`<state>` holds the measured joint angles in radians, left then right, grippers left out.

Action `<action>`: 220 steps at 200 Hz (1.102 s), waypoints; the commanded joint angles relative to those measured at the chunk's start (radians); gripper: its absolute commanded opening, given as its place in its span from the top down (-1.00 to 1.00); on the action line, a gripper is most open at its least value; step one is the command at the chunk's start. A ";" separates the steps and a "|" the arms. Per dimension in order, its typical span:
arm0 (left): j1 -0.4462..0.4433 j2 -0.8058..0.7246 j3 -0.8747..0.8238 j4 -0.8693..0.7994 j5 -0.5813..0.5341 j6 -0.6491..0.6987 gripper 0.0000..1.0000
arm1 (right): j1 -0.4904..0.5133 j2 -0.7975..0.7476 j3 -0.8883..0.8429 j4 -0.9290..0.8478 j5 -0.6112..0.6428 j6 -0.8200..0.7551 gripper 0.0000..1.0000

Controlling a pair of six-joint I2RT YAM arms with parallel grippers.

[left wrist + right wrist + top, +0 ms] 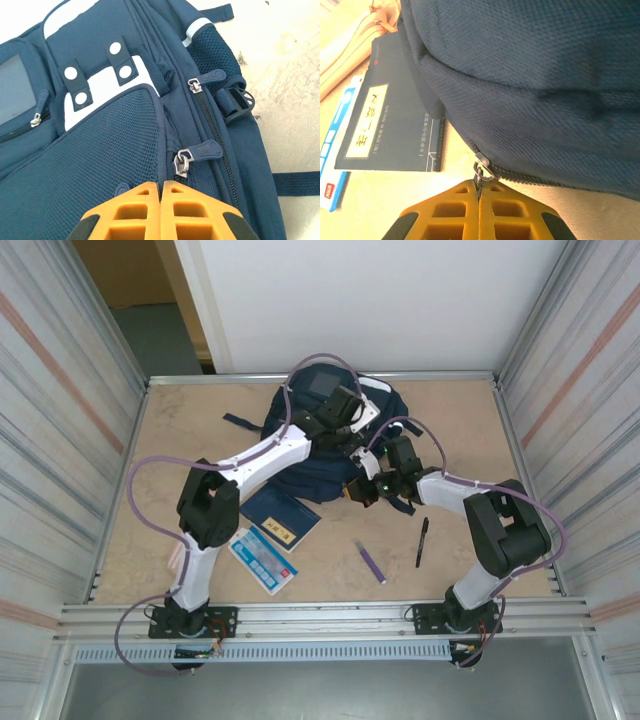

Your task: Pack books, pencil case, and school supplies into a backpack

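The right end effector (pixel 480 189) gripped the metal zipper pull (pixel 481 172) of the navy-blue fabric backpack (pixel 530 75); the left end effector (pixel 161 187) was clenched shut. Traction was best kept along the zipper.

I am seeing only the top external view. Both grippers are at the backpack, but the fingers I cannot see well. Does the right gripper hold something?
Observer: Yes. The right gripper is shut on a zipper pull at the edge of the backpack.
Operator: And the left gripper?
Observer: The left gripper is shut beside a silver slider; I cannot tell whether it pinches it.
Operator: Is any zipper open there?
Observer: The zipper teeth to the right of that slider look closed.
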<state>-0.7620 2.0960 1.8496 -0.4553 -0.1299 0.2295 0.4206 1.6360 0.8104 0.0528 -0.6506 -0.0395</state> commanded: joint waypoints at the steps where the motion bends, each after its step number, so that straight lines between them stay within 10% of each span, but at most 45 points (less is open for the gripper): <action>1: -0.007 0.014 0.027 0.077 0.012 -0.037 0.90 | 0.023 0.020 -0.028 0.038 -0.042 0.065 1.00; 30: -0.005 -0.089 -0.058 0.067 0.029 -0.051 0.43 | 0.022 0.035 -0.038 0.050 -0.022 0.119 0.86; 66: 0.003 -0.261 -0.212 0.041 0.032 -0.156 -0.70 | 0.014 0.011 -0.093 0.100 0.018 0.180 0.60; 147: -0.012 -0.455 -0.569 0.000 0.114 -0.652 -0.53 | -0.110 -0.106 -0.124 0.048 -0.052 0.349 0.26; 182: -0.054 -0.446 -0.614 0.026 0.082 -0.730 -0.40 | -0.116 -0.130 -0.075 -0.015 0.118 0.401 0.14; 220: -0.063 -0.455 -0.664 0.092 0.060 -0.770 -0.30 | -0.165 -0.124 -0.051 -0.044 0.215 0.912 -0.16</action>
<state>-0.8268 1.6615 1.2175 -0.4107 -0.0486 -0.4763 0.2737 1.5341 0.7410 0.0513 -0.5327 0.4908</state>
